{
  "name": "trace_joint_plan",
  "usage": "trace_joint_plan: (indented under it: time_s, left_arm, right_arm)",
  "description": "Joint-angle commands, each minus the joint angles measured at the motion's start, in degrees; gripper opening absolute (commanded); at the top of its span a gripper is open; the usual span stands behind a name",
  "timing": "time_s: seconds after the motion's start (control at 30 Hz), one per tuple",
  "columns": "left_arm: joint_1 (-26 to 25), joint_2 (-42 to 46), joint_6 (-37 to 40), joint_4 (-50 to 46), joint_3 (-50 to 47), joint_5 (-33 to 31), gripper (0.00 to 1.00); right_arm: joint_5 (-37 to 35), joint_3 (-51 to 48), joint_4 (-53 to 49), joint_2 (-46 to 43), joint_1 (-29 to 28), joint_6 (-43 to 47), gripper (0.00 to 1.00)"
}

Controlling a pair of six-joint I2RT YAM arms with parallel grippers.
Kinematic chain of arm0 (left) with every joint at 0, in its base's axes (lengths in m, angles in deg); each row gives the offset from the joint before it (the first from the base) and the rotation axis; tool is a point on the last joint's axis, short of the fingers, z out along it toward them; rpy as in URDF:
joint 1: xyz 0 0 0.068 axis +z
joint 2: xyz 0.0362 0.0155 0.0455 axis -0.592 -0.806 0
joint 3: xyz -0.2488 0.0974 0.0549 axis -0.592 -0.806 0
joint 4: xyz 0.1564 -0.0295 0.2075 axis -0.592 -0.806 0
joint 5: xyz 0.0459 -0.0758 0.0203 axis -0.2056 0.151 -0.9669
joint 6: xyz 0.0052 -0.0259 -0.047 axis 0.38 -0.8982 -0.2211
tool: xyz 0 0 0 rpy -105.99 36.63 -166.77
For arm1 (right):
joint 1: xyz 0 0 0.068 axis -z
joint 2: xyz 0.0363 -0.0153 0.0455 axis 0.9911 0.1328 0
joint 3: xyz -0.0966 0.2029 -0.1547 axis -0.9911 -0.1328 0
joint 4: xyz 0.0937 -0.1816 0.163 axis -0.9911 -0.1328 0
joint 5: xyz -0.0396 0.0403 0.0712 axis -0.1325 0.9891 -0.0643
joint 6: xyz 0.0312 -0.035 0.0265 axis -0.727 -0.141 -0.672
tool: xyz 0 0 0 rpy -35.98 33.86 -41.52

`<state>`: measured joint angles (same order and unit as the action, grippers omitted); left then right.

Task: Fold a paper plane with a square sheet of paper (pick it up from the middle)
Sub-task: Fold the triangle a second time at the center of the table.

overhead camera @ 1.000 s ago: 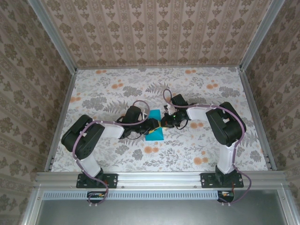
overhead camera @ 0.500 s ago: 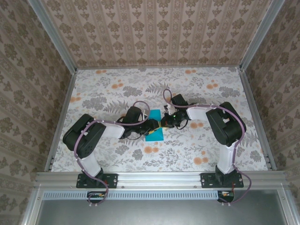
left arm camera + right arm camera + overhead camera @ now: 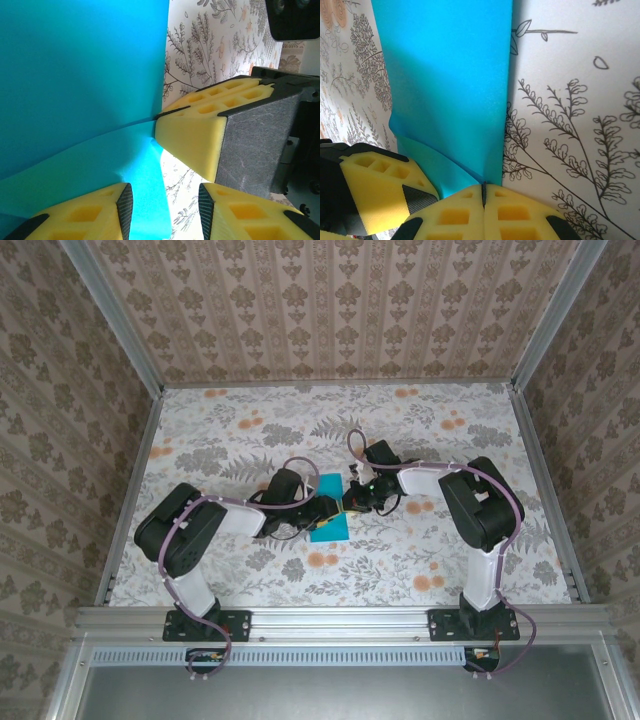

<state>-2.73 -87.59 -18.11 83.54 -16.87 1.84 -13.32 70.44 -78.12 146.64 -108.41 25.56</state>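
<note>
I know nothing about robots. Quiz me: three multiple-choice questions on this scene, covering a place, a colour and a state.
1. Where is the teal paper? A middle of the table; B far left corner; C front rail.
2. Finger pads' colour? A red; B yellow; C white.
3. The right end effector is: A wide open; B shut on the paper's edge; C holding a cup.
Answers: A, it lies centred on the floral surface; B, yellow foam; B, its pads press together there.

I'm looking into a lab test cell. Aluminium rails (image 3: 340, 618) frame it. Wallpapered panels (image 3: 330, 310) box the floral tabletop (image 3: 240, 420).
</note>
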Motion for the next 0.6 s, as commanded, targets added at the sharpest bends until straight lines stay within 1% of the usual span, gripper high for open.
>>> trace_joint_plan:
  time_s: [0.0,0.3,0.5,0.57]
  left_arm:
    - [-0.3,-1.0,-0.6,0.2,-1.2,-0.7,0.42]
    - [-0.5,-1.0,-1.2,-0.1,-1.9,-1.4,0.42]
    - [-0.8,-0.5,-2.3,-1.6,-2.7,-3.1,0.42]
    - [-1.1,-0.2,-2.4,-2.5,-2.8,-3.9,0.42]
  right_arm:
    - [-0.8,1.0,-2.1,1.7,-0.3,1.0,0.08]
    - [-0.9,1.1,-2.6,1.8,-0.4,0.8,0.08]
    - [-1.0,1.3,-3.2,0.0,-0.4,-0.6,0.13]
    - [-1.4,1.2,-3.5,-1.4,-0.3,-1.4,0.18]
